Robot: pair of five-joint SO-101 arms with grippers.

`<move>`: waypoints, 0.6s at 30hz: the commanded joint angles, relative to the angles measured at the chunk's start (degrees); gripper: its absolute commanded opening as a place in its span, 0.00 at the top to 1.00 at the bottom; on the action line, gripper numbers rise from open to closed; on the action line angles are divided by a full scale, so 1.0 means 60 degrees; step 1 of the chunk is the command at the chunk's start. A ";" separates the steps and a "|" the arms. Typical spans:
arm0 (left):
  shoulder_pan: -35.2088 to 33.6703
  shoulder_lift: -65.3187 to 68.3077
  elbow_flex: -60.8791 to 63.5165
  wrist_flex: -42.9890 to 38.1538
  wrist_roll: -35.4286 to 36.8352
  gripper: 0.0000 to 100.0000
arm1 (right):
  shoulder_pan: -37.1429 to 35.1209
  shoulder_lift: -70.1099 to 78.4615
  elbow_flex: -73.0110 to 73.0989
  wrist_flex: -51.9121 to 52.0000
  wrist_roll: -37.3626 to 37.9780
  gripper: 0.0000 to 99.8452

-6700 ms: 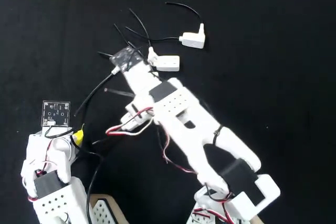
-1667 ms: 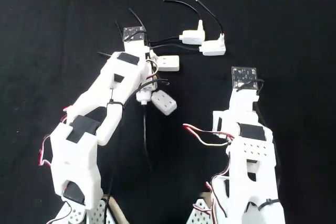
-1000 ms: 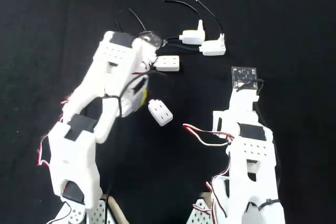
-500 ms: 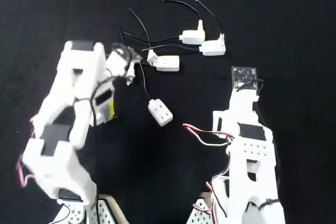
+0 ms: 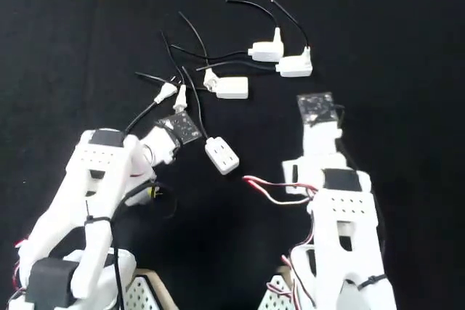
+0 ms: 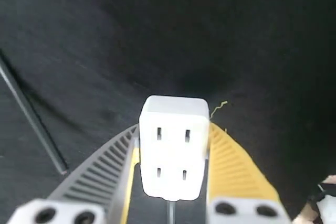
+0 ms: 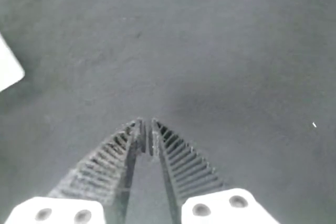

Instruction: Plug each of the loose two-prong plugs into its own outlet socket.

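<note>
Black cloth covers the table. A white two-socket outlet block lies near its middle, with a black cord running off toward the far left. Two loose white two-prong plugs rest there, side by side. The left gripper is mostly closed, its grey and yellow fingers gripping another block. The right gripper, right of the block, has its fingers nearly together around nothing. Print on the wrist circuit boards is too small to read.

The outlet socket is smooth plastic; the table matt, seemingly cloth.
</note>
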 commanded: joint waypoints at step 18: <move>-0.2015 -0.2520 -0.0271 0.0381 0.3883 0.72 | -0.3868 0.1956 -0.4857 0.0791 -0.3590 0.98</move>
